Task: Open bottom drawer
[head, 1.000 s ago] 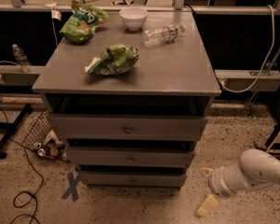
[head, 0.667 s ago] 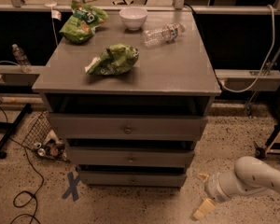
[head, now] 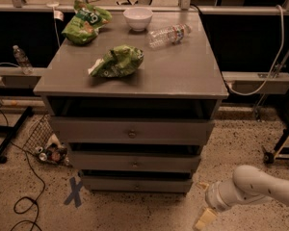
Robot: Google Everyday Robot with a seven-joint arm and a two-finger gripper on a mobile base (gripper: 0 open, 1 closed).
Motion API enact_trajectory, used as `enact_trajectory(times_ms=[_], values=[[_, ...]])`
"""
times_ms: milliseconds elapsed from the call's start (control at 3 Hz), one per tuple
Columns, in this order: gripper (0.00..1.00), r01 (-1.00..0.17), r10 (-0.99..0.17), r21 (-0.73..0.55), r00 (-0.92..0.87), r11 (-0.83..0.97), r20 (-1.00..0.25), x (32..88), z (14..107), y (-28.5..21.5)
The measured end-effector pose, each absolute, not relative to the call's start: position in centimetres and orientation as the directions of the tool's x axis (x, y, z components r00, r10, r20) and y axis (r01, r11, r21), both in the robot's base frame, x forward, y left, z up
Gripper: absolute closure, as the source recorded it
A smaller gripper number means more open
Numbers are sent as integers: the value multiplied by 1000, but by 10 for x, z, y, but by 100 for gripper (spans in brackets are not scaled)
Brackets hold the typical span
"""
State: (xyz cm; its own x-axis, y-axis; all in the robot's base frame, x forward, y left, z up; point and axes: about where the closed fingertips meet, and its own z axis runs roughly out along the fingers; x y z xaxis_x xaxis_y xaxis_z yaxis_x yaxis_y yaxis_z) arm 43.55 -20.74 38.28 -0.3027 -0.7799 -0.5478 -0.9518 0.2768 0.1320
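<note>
Now, the grey cabinet (head: 183, 69) is seen filling the middle of the view, and everything else is placed against it. To the cabinet's lower right, the white arm (head: 267, 186) is brought in low over the speckled floor, reaching towards the cabinet's bottom right corner.

Three drawer fronts are stacked on the cabinet's face. The top drawer (head: 86, 129) is seen as the tallest and widest, with a dark open gap above it. Below it the middle drawer (head: 101, 162) is set a little further back. The bottom drawer (head: 111, 184) is found lowest of all, just above the floor, its flat grey front tucked under the middle one with a thin dark gap between them; its small round knob (head: 137, 186) is seen at the centre.

The gripper (head: 203, 203) is held just off the cabinet's bottom right corner, beside the bottom drawer's right end but not touching it. Its pale fingers (head: 205, 219) are seen spread apart, with nothing pinched between them.

On the cabinet's top, a green bag (head: 118, 60) is laid near the middle, a second green bag (head: 86, 22) at the back left, a white bowl (head: 137, 17) at the back centre, and a clear plastic bottle (head: 169, 34) on its side at the back right.
</note>
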Motion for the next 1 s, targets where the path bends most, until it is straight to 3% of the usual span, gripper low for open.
enact_trajectory(times_ms=[667, 1000], values=[[0, -973, -762, 121, -231, 199, -604, 454, 286, -172], [0, -973, -762, 121, -231, 199, -604, 454, 286, -172]])
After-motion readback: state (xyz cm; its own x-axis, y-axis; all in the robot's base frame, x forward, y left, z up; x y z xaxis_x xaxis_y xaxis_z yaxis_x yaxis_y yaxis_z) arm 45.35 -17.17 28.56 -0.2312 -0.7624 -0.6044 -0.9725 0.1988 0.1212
